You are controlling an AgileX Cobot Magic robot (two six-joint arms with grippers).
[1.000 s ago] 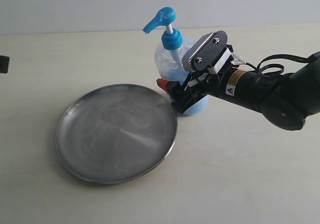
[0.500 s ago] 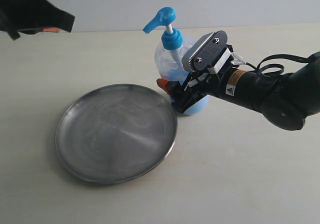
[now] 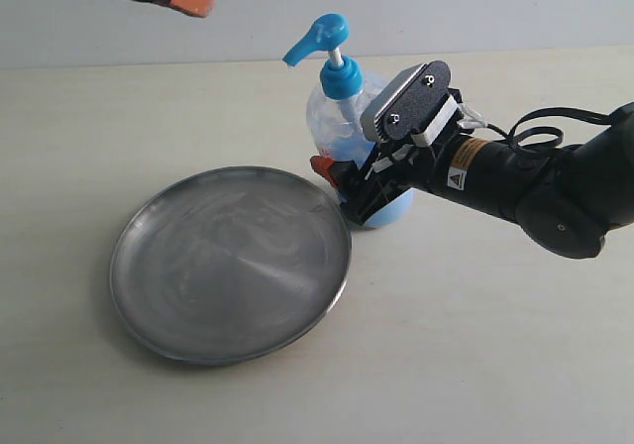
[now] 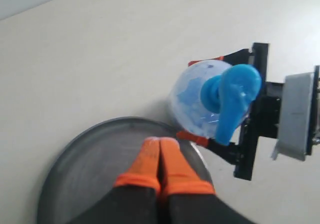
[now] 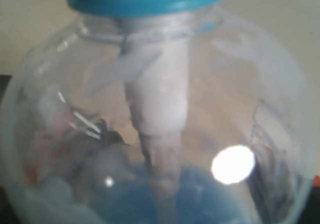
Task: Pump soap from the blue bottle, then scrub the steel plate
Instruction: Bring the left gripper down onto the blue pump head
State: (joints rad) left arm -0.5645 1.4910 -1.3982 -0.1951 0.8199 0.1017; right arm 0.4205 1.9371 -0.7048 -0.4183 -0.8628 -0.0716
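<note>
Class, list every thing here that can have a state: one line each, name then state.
blue bottle: upright, partly full, pump head up.
steel plate: lying flat, streaky.
right gripper: closed on the bottle's body.
left gripper: shut, empty, raised off the table.

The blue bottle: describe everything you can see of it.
The blue bottle is a round-bodied clear plastic dispenser with a bright blue collar and pump head, its spout pointing left in the exterior view. Pale blue soap fills its lower part. It stands upright on the table, just beside the steel plate. The right gripper clasps its body, one finger on either side.
</note>
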